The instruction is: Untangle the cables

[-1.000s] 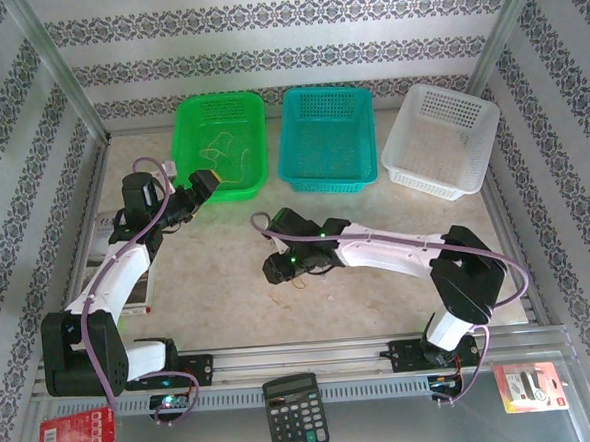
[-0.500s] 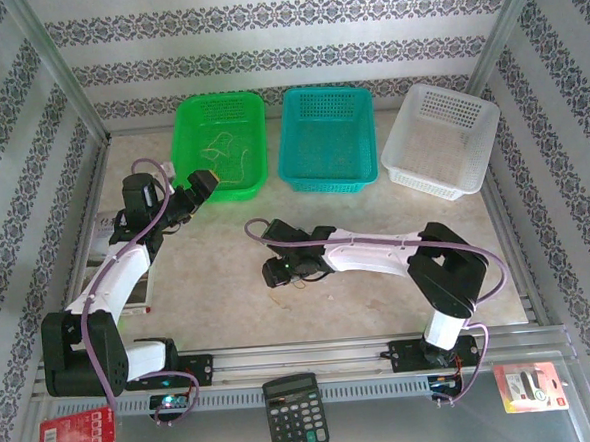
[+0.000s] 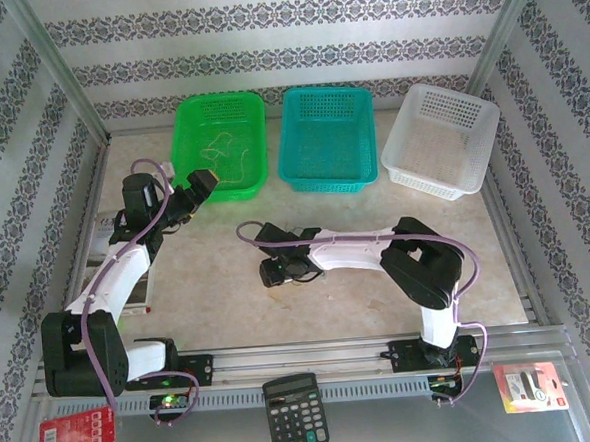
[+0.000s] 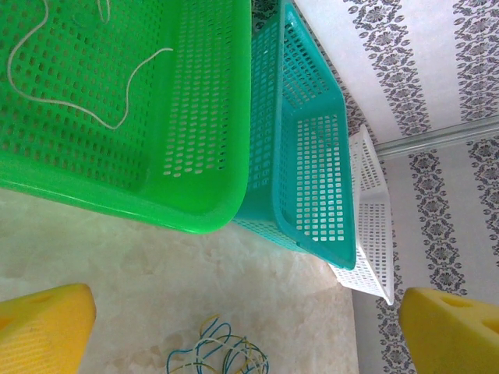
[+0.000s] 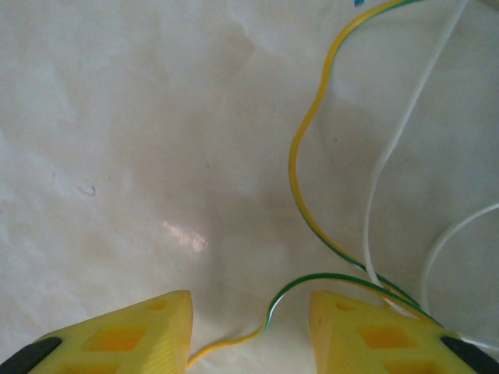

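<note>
While peeking through the right wrist cam, can see the right gripper (image 5: 249, 308) down low over the marble table (image 5: 117, 117), yellow fingers (image 5: 132, 331) spread apart, nothing pinched. Got a yellow-green cable (image 5: 291, 160) snaking through the gap between them, plus a white cable (image 5: 399, 140) running down beside one finger. Can't tell about actual contact with the pads. Going by the top cam, sits well in front of the green basket (image 3: 223, 190), toward the arm bases and a bit off to its right.

Over to the left gripper (image 4: 249, 327): also wide open, holding nothing, parked just beside the near rim of the green basket. Looks out on a loose tangle of cables (image 4: 218, 360), blue and yellow, lying on the table in front of that basket, well apart from it. Also spotted one whitish cable (image 4: 117, 121) lying curled inside the green basket. Got a teal basket (image 3: 331, 184) right beside the green one on its right, and a white basket (image 3: 443, 182) further right again. Then a calculator (image 3: 293, 411) way out front of the green basket, past the arm bases.
</note>
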Controlling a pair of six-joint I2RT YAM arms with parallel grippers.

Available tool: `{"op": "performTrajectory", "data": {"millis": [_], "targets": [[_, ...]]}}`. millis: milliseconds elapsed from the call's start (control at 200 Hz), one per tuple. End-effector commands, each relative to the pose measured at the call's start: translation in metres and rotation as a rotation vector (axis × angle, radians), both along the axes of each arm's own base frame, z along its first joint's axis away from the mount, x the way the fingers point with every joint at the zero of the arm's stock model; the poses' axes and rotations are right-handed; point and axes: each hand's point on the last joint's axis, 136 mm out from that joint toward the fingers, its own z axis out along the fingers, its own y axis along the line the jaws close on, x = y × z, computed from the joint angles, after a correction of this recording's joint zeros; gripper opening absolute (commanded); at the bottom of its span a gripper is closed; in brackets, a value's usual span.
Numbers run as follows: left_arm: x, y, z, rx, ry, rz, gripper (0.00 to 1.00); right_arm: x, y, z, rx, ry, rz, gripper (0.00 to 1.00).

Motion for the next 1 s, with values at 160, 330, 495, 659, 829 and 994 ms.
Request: {"op": "performTrajectory", "data": {"millis": [160, 330, 495, 659, 829, 994], "targets": [[0.004, 0.002, 0.019, -0.006, -0.067, 0.015, 1.0, 0.015, 0.004, -0.001, 0.001, -0.033, -0.033, 0.34], [0.005, 0.002, 0.02, -0.006, -0.07, 0.016, 1.0, 0.013, 0.004, 0.001, 0.016, -0.035, -0.031, 0.12], [0.004, 0.002, 0.02, -0.006, -0.072, 0.015, 1.0, 0.009, 0.005, 0.016, 0.046, -0.053, -0.013, 0.0], [0.004, 0.001, 0.021, -0.008, -0.074, 0.007, 1.0, 0.004, 0.008, 0.047, 0.114, -0.084, 0.012, 0.0], [0.003, -0.004, 0.024, -0.024, -0.084, -0.024, 1.0, 0.006, 0.012, 0.092, 0.208, -0.147, 0.029, 0.0], [-0.003, -0.014, 0.029, -0.062, -0.1, -0.074, 1.0, 0.021, 0.01, 0.133, 0.295, -0.201, 0.006, 0.0]]}}
